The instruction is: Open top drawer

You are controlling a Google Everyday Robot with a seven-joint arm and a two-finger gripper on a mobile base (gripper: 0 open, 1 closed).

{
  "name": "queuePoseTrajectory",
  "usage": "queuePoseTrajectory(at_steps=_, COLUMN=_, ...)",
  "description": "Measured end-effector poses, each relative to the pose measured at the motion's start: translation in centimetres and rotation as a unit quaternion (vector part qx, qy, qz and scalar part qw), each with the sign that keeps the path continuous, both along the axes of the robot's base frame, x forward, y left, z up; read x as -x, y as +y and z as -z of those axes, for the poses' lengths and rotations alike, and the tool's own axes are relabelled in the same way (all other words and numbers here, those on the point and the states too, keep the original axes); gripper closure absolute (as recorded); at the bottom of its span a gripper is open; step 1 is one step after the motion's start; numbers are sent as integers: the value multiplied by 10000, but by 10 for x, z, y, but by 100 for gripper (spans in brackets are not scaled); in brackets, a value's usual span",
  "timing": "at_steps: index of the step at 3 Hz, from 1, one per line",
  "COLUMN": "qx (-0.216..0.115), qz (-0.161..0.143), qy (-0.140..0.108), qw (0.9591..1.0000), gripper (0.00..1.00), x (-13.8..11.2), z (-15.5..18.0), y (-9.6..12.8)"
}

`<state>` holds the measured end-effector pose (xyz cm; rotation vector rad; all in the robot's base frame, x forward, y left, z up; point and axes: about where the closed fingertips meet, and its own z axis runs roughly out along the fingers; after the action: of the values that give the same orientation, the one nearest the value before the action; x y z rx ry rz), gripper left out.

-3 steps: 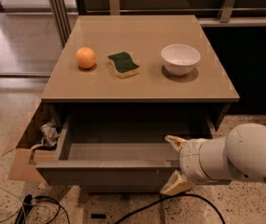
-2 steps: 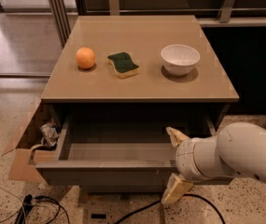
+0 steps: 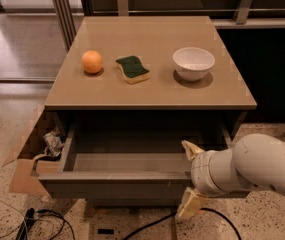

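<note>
The top drawer (image 3: 117, 183) stands pulled out from under the brown cabinet top, its shallow grey box interior showing and bare. My gripper (image 3: 190, 179) is at the drawer's front right corner. Its two pale fingers are spread apart, one fingertip (image 3: 189, 148) over the drawer's rim, the other (image 3: 188, 209) below the drawer front. They hold nothing. The white arm (image 3: 254, 166) comes in from the right and hides the drawer's right end.
On the cabinet top (image 3: 152, 91) sit an orange (image 3: 92, 62), a green and yellow sponge (image 3: 132, 69) and a white bowl (image 3: 193, 63). A cardboard box (image 3: 28, 159) with crumpled stuff stands at the left. Cables (image 3: 42, 221) lie on the speckled floor.
My gripper has shifted slightly right and down along the drawer front, its fingers still spread. The drawer stays pulled out about the same.
</note>
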<state>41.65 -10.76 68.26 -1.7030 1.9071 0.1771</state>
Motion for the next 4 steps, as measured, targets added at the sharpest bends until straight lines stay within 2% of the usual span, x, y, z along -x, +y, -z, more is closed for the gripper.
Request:
queuePoseTrajectory(at_steps=2, qx=97, qz=-28, qy=71, qw=9999, gripper=0, x=-5, z=10, y=3)
queuePoseTrajectory(at_steps=4, qx=97, qz=-28, qy=71, qw=9999, gripper=50, x=-5, z=10, y=3)
